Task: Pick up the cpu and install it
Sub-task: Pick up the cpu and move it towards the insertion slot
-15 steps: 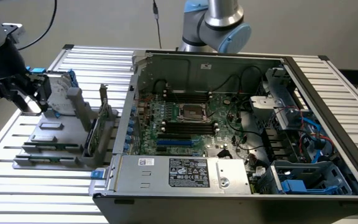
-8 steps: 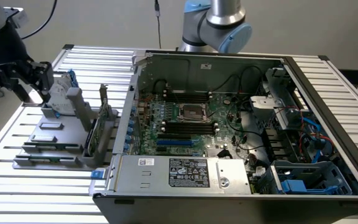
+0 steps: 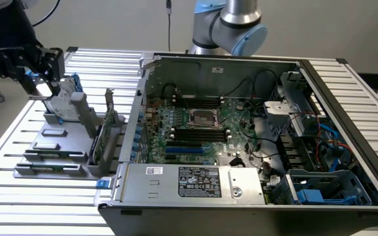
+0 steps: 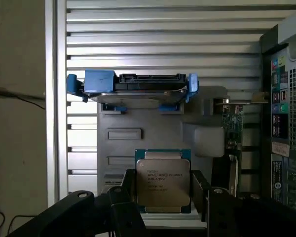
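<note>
The tool stands wide, its two dark fingers set against opposite edges of the cpu. The chip appears gripped and raised clear of the grey parts holder, though the contact itself is hard to make out. Its silver, printed top faces the wrist camera. Beyond it on the holder sits the hard drive in blue brackets, and past that the slatted bench.

In the exterior view the tool hangs over that holder, well apart from the open computer case, whose socket lies in the middle of the motherboard.

I judge the step in hand to be the carry. It calls for an edge-only grip that neither tightens nor lets the chip tilt. The path should pass well clear of the hard drive and the case wall, and the chip should stay flat and square to the socket, never sliding across it.
</note>
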### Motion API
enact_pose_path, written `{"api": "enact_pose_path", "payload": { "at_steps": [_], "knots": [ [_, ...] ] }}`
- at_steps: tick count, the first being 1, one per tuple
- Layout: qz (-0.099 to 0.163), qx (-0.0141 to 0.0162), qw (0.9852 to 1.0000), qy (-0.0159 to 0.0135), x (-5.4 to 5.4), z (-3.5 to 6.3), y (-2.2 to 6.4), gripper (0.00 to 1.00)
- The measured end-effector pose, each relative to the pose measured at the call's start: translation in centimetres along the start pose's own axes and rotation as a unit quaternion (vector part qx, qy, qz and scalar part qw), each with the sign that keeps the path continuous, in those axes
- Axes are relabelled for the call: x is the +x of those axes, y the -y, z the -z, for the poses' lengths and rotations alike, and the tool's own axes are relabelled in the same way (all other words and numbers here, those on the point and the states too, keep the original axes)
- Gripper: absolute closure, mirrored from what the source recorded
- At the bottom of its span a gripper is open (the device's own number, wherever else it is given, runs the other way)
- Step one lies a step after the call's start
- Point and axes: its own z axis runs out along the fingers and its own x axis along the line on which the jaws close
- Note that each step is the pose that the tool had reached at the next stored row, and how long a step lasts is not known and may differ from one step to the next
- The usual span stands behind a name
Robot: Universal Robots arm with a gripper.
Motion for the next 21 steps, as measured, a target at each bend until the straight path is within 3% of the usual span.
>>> {"api": "enact_pose_path", "payload": {
  "at_steps": [11,15,21],
  "knots": [
    [0.0,-0.0007,1.0,-0.004,-4.9,4.67,-0.42,0.45],
    [0.0,-0.0014,1.0,-0.0053,-6.6,5.32,-0.53,0.45],
    [0.0,-0.0013,0.9999,-0.0102,-8.7,5.33,-0.89,0.45]
  ]
}}
